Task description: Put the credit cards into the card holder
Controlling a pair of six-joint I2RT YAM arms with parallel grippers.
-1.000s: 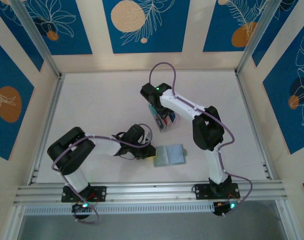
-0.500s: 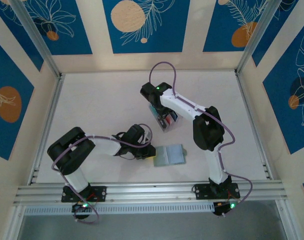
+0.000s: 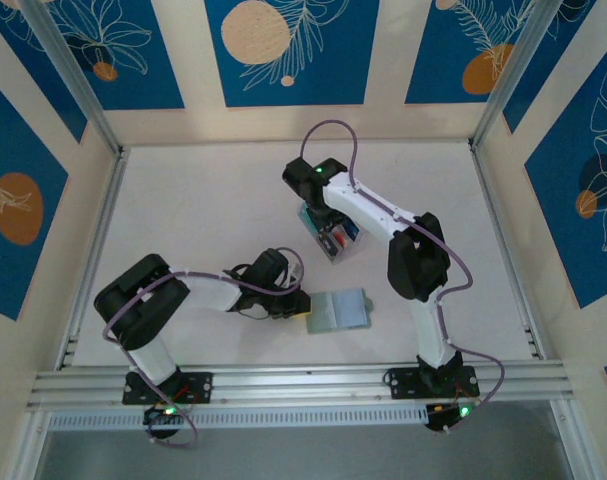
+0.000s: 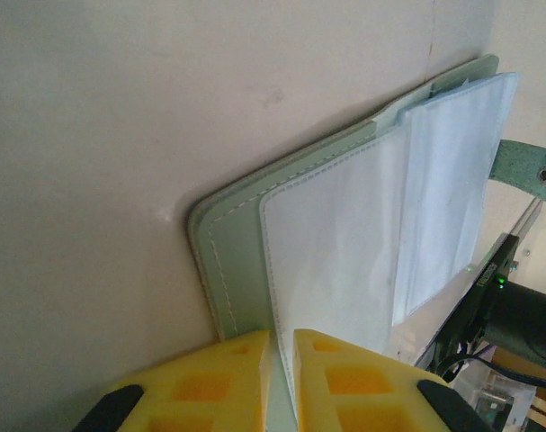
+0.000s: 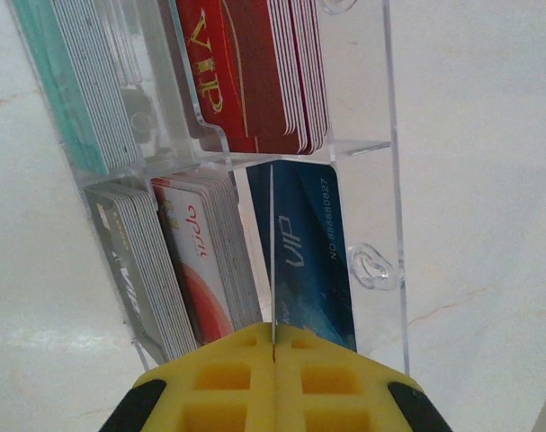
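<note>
Credit card [image 5: 308,243] (blue, "VIP") in tight pinch of right hand [image 5: 273,329]; card holder [image 4: 232,261] on the table under left hand [image 4: 281,336].

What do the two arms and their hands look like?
The left arm and right arm: white links, black joints, purple cable looped alongside, small green lights. The left hand and right hand: yellow fingers moulded with square recesses.

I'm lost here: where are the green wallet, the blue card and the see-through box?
green wallet [image 4: 229,270]: left wrist view, on its stitched green cover.
blue card [image 5: 308,243]: right wrist view, on its printed face.
see-through box [image 5: 394,198]: right wrist view, on its right-hand wall.
</note>
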